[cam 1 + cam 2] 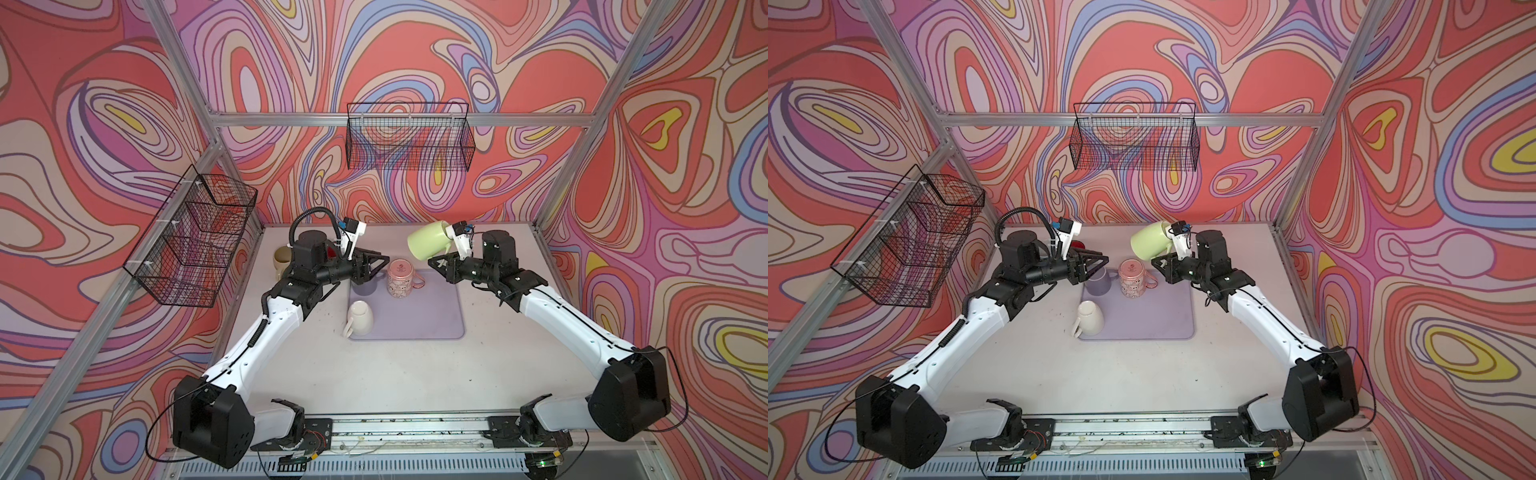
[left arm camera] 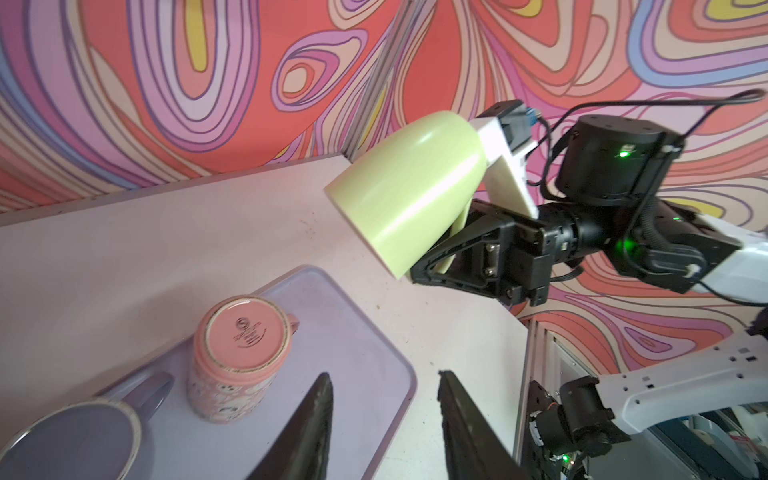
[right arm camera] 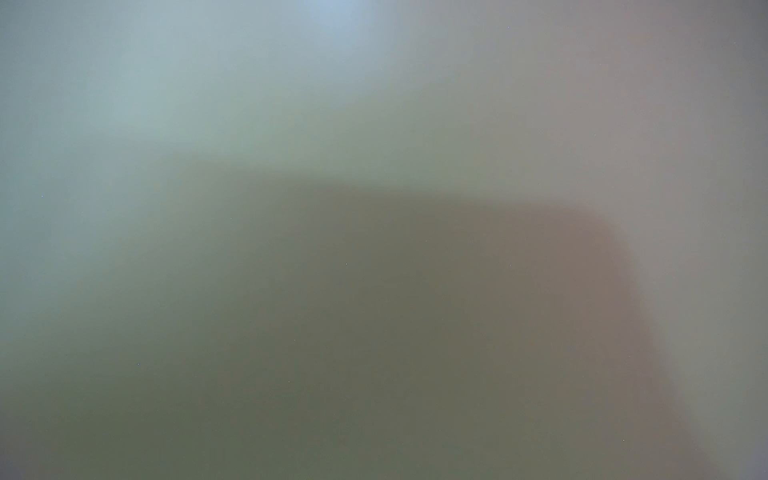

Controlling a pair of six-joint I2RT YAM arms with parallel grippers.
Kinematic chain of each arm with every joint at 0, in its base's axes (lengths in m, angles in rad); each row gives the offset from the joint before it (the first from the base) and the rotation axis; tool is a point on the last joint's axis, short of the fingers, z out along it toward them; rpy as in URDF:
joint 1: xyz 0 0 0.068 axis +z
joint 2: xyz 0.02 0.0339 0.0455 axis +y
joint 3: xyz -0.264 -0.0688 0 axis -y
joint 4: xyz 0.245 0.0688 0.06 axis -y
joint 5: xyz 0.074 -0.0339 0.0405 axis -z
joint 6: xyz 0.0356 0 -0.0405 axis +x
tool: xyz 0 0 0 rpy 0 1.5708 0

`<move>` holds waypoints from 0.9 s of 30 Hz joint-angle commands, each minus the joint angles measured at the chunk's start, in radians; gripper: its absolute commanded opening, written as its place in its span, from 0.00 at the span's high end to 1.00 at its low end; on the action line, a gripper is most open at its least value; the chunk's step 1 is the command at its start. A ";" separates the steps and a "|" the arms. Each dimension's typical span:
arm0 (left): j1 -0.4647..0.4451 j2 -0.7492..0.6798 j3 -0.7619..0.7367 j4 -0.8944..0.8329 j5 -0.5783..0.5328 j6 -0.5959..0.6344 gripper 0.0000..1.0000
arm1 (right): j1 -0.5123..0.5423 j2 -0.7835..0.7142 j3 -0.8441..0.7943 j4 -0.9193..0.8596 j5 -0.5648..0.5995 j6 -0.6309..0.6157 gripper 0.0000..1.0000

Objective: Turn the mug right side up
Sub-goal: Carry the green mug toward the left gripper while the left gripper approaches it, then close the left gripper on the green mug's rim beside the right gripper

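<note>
The green mug (image 1: 427,246) (image 1: 1149,243) (image 2: 407,195) hangs tilted above the table's far side. My right gripper (image 1: 437,262) (image 1: 1158,262) (image 2: 434,266) is shut on its handle (image 2: 455,245). The right wrist view is only a green-grey blur, with the mug right against the lens. My left gripper (image 1: 380,264) (image 1: 1102,261) (image 2: 384,376) stands open and holds nothing. It hovers over the lilac mat (image 1: 424,316) (image 2: 357,332), next to an upside-down pink mug (image 1: 400,278) (image 1: 1131,279) (image 2: 241,353).
On the mat, a purple mug (image 1: 1098,281) (image 2: 70,440) stands upside down under the left gripper and a white mug (image 1: 360,318) (image 1: 1090,318) stands upside down. A beige mug (image 1: 281,257) sits behind the left arm. Wire baskets (image 1: 407,137) (image 1: 195,237) hang on the back and left walls.
</note>
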 commanded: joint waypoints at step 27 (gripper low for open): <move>-0.120 0.139 0.055 0.412 0.103 -0.211 0.52 | -0.004 -0.052 -0.048 0.333 -0.346 0.141 1.00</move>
